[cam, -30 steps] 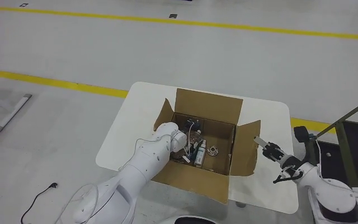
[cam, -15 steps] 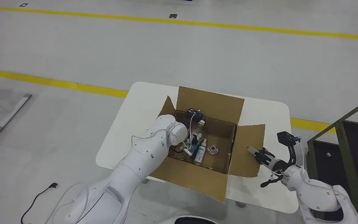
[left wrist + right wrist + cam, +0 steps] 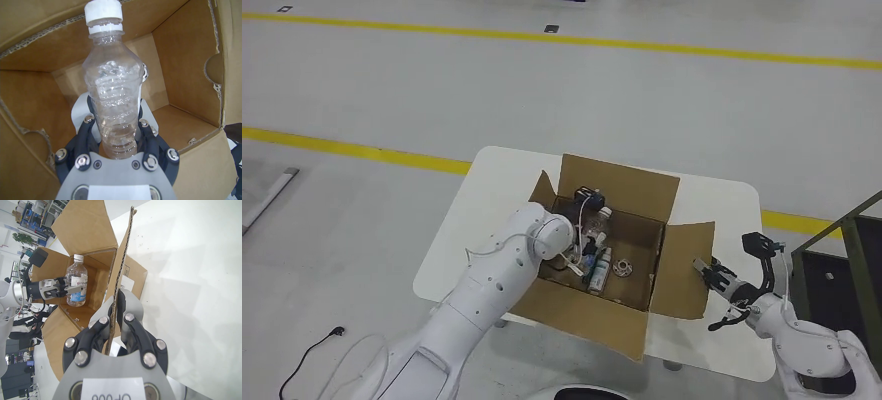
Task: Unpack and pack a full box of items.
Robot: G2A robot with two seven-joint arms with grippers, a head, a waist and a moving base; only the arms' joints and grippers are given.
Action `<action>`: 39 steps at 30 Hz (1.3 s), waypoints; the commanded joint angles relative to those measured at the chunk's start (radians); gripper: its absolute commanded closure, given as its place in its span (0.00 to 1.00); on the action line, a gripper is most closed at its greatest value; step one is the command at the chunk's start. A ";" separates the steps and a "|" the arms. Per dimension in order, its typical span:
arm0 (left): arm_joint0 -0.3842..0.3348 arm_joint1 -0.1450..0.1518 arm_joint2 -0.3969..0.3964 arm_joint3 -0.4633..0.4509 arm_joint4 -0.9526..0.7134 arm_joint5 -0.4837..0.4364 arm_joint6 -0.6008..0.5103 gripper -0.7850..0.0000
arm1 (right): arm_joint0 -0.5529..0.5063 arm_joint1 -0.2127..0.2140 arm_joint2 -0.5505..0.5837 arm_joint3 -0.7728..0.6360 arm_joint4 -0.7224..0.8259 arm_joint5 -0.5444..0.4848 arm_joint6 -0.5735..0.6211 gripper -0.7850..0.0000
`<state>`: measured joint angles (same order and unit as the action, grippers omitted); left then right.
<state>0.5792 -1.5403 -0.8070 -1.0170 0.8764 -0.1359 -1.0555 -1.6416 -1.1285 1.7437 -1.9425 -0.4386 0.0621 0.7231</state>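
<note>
An open cardboard box [image 3: 617, 185] stands on the white table [image 3: 492, 200]. My left gripper [image 3: 115, 115] is inside the box [image 3: 179, 66], shut on the lower body of a clear plastic bottle [image 3: 111, 85] with a white cap. In the top view the left gripper [image 3: 585, 228] holds the bottle [image 3: 598, 217] near the box's back wall. The right wrist view shows that bottle [image 3: 76, 283] upright, above the box floor. My right gripper [image 3: 115, 307] is shut on the edge of the right side flap [image 3: 122, 262], at the flap's outer rim [image 3: 702, 268].
Other items lie on the box floor, among them a blue and white tube [image 3: 599, 270] and a small round spool [image 3: 623, 267]. Bare table [image 3: 189, 247] lies to the right of the box. The table edge runs close behind the right arm.
My left gripper has carried the bottle up. The right gripper came in from the right and shut on the side flap.
</note>
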 commanded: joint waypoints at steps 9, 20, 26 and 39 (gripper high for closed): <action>0.012 0.023 -0.062 -0.102 0.005 -0.007 -0.044 1.00 | 0.099 0.023 0.076 0.019 -0.015 0.015 0.163 1.00; 0.023 0.061 -0.171 -0.288 -0.004 -0.003 -0.178 1.00 | 0.170 0.047 0.129 0.078 -0.024 -0.050 0.247 1.00; 0.040 0.083 -0.226 -0.415 0.054 0.044 -0.254 1.00 | 0.172 0.052 0.127 0.083 -0.033 -0.043 0.222 1.00; 0.128 0.139 -0.388 -0.626 0.258 0.105 -0.393 1.00 | 0.130 0.058 0.147 0.057 -0.031 -0.006 0.165 1.00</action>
<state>0.6954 -1.4053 -1.1839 -1.6386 1.1127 -0.0349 -1.4393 -1.5083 -1.0709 1.8878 -1.8819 -0.4641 0.0528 0.8957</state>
